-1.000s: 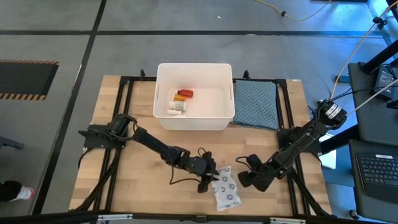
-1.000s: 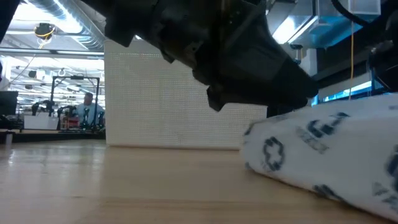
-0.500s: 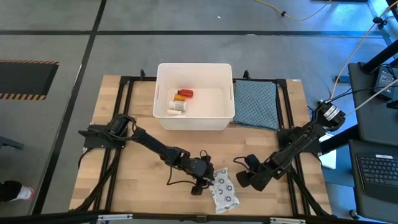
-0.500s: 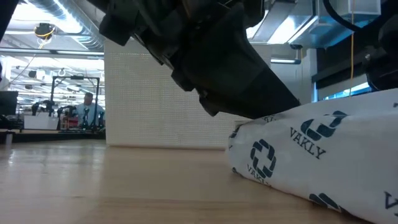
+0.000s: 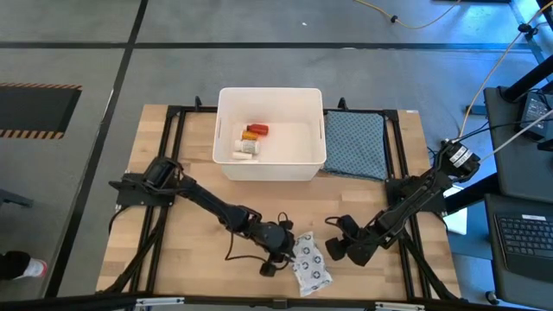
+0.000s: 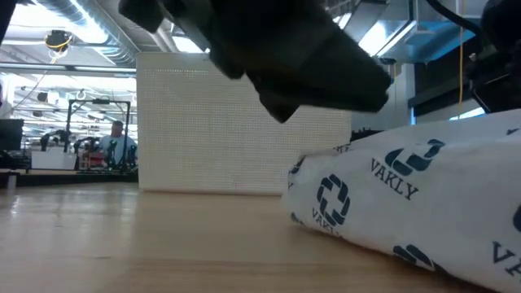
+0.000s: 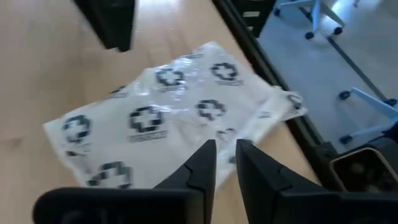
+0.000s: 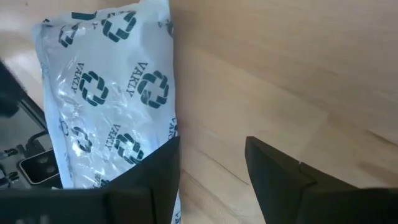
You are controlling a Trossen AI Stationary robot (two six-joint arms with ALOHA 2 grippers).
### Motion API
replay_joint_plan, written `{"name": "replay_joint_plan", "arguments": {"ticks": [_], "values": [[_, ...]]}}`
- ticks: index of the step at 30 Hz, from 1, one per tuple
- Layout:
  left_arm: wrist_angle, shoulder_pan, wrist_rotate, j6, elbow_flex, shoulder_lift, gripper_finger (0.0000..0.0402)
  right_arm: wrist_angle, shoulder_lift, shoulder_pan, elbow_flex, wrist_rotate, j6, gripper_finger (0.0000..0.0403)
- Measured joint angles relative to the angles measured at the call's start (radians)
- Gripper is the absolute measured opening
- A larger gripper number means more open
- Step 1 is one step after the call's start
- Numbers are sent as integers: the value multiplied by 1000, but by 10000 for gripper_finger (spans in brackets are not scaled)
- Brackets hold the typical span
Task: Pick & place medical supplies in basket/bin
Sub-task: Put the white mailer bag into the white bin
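Note:
A flat white packet [image 5: 311, 263] printed with dark crosses lies flat on the wood near the table's near edge, big in the low view [image 6: 407, 195]. My left gripper [image 5: 283, 252] hovers just left of and above it, fingers shut [image 7: 225, 155], clear of its top in the low view [image 6: 281, 89]. My right gripper [image 5: 333, 246] is low at the packet's right side, open [image 8: 211, 155], with bare wood between its fingers. The white bin [image 5: 270, 168] stands at the far side, holding a red bottle [image 5: 257, 130] and a white bottle [image 5: 246, 149]. My right gripper comes in steeply down from the table's right, with the outer side of one finger [image 8: 158, 171] along the packet's long right edge [image 8: 163, 106]. Whether that finger touches the packet, I cannot tell. The packet lies flat on the table.
A blue-grey patterned cloth [image 5: 354, 142] lies right of the bin. The bin's dotted wall [image 6: 236, 130] fills the background of the low view. Open wood spreads between the bin and the packet. The table's near edge is close behind the packet.
My left gripper has moved toward the table's near-left and risen off the packet's top. The packet has slid a little toward the table's left. My right gripper has edged left after it.

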Motion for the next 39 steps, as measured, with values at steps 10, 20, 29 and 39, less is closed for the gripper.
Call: {"name": "replay_joint_plan", "arguments": {"ticks": [10, 20, 29, 39], "values": [[-33, -63, -167, 9, 15, 4, 21, 2, 0, -1, 0, 0, -12, 181], [7, -66, -186, -80, 16, 47, 4, 10, -1, -3, 0, 0, -12, 181], [26, -79, -154, -158, 17, 83, 3, 26, -1, -6, 0, -1, -12, 181], [-36, -80, -153, -124, 17, 92, 2, 107, 3, -18, 0, -1, -66, 181]]}}
